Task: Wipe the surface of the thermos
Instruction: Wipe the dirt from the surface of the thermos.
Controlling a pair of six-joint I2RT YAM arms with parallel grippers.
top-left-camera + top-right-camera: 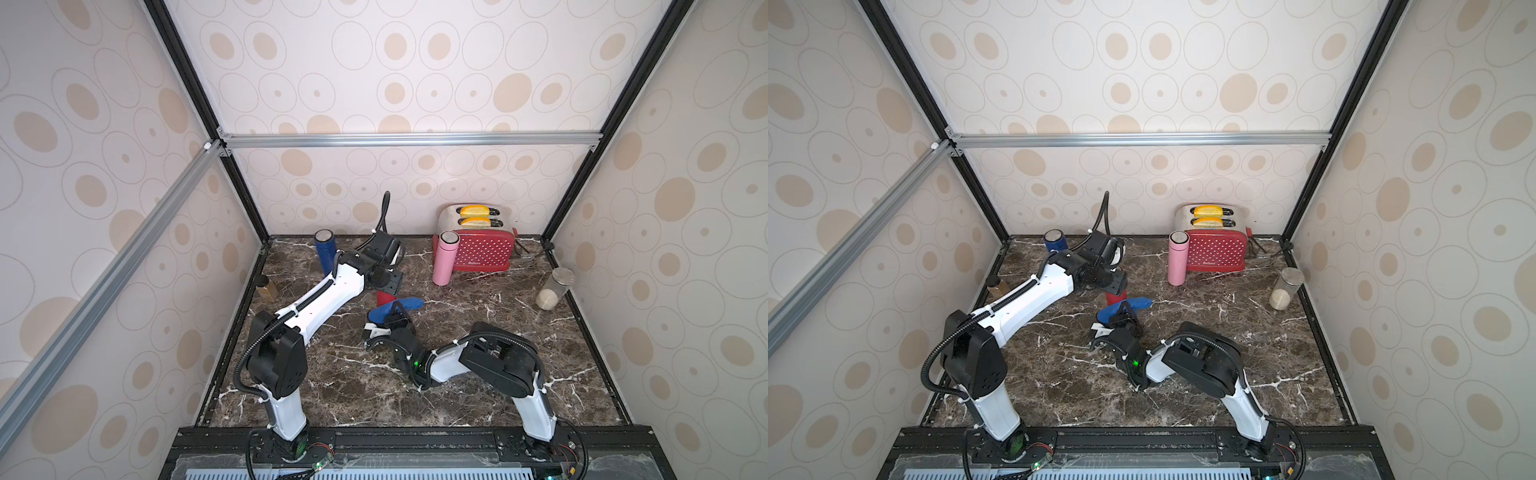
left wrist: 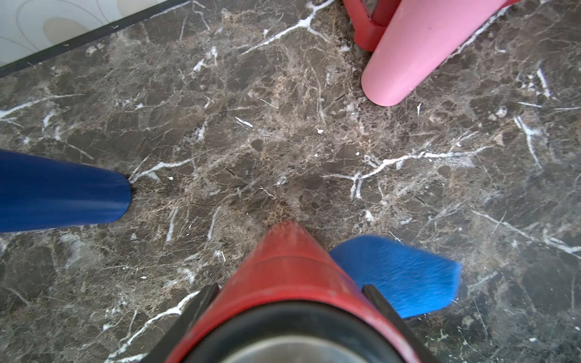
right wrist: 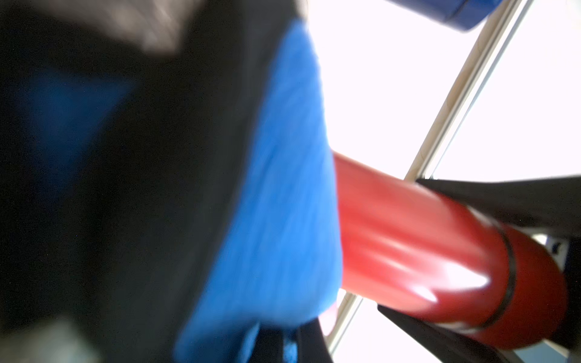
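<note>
— Wiping is under way, I'd say: below the centre of the frame in both top views, the red thermos (image 1: pixel 384 298) is clamped near its cap end by the left gripper (image 1: pixel 387 284), jaws set partway apart against its two sides.
— And the other arm?
— The right gripper (image 1: pixel 395 316) reaches in from lower centre, pinched right down on the blue cloth (image 1: pixel 400 306), and that cloth lies against the thermos's side. The right wrist view shows blue fabric pressed onto the red shell, all blurred, so it reads to me as a stroke in motion.
— How much is done?
— Can't call it from here. No dirt or wet streak shows on the red, so nothing tells wiped from unwiped. My judgement: one flank of the lower body is getting contact. The far side and the band under the left jaws look like what's left. Whether the base sits on the marble table (image 1: pixel 353 395) or hangs just above it, I can't tell.
— Any writing on it?
— None that I can find. Plain red, with a dark ring below the cap. The blue thermos (image 1: pixel 325 251), upper left of centre, and the pink thermos (image 1: pixel 444 262), to the right, look blank too.
— The toaster?
— The red dotted toaster (image 1: pixel 484 249), just behind the pink one, carries a small white wordmark low on its front, too small to read. The jar (image 1: pixel 553 289) at the right edge shows no label.
</note>
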